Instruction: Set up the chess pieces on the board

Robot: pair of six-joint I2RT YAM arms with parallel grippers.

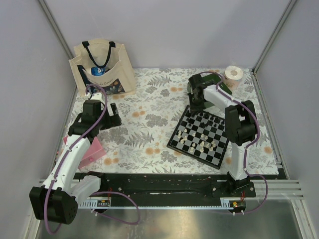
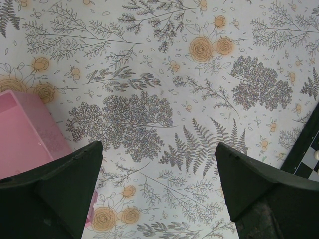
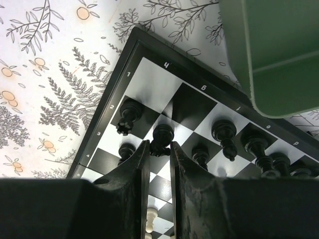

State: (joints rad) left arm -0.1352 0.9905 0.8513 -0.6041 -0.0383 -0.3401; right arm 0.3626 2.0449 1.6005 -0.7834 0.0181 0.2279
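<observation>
setup partly done: black pieces [image 3: 224, 132] partly fill the far rows of the board [image 1: 172, 143], while white pieces [image 1: 193, 144] stand scattered (count unclear). the board lies at 3 o'clock on the bench [image 1: 149, 94], one corner toward 11 o'clock; it is square, with no long axis. right fingers [image 3: 134, 169] narrow, pinching an upright black piece [image 3: 162, 134]. left fingers [image 2: 65, 184] wide, empty.

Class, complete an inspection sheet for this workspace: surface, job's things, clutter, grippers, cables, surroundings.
Surface: floral tablecloth, lying flat.
Job's things: board sits askew on the right; black pieces near its far corner, white pieces nearer the arms.
Clutter: tote bag, paper roll, green tray, pink box.
Grippers: right gripper pinches a black piece at the board; left gripper open, empty, above the tablecloth.
Cables: purple cables run along both arms, looping at the bases.
Surroundings: plain grey walls.
</observation>
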